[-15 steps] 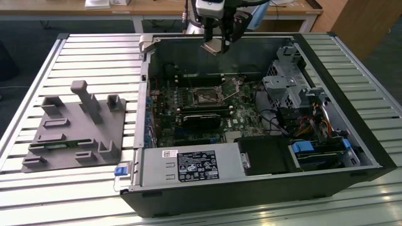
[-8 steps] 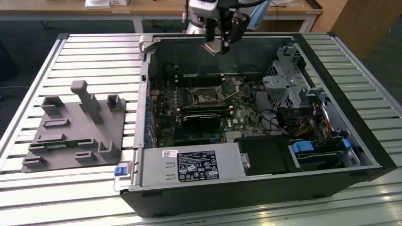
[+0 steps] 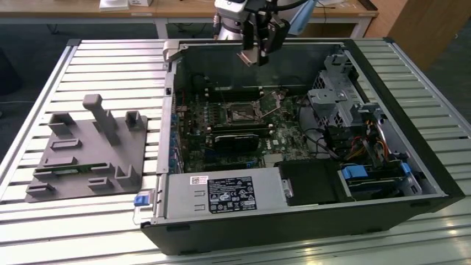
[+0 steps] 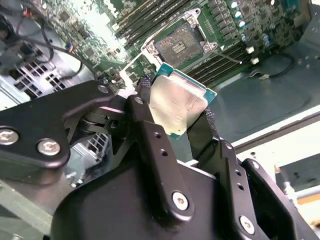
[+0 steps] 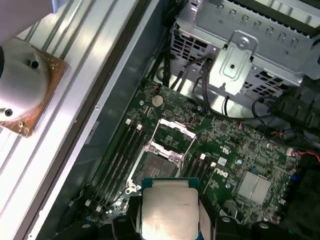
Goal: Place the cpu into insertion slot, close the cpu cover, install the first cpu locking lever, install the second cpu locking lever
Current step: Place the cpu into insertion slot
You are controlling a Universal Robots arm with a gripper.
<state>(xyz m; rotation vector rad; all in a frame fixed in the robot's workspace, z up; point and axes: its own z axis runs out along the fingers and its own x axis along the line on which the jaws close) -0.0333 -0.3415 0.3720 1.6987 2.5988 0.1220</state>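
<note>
My gripper [image 3: 255,57] hangs above the open computer case, shut on the cpu [image 3: 248,57]. In both wrist views the cpu [image 4: 177,107] [image 5: 168,210] is a flat square chip with a grey metal face, clamped by its edges between the black fingers [image 4: 145,120]. Below it on the green board lies the insertion slot [image 3: 239,113] [image 4: 180,44] [image 5: 156,166], a dark square socket that stands uncovered. The cpu cover [image 5: 173,135], a thin silver frame, is swung open beside the slot. The chip is well above the socket and apart from it.
The case walls [image 3: 257,45] ring the board. A silver drive cage [image 3: 335,102] and cables stand at the exterior view's right, with a power supply [image 3: 220,194] in front. A black block [image 3: 235,138] sits near the socket. A grey fixture [image 3: 85,149] lies outside the case.
</note>
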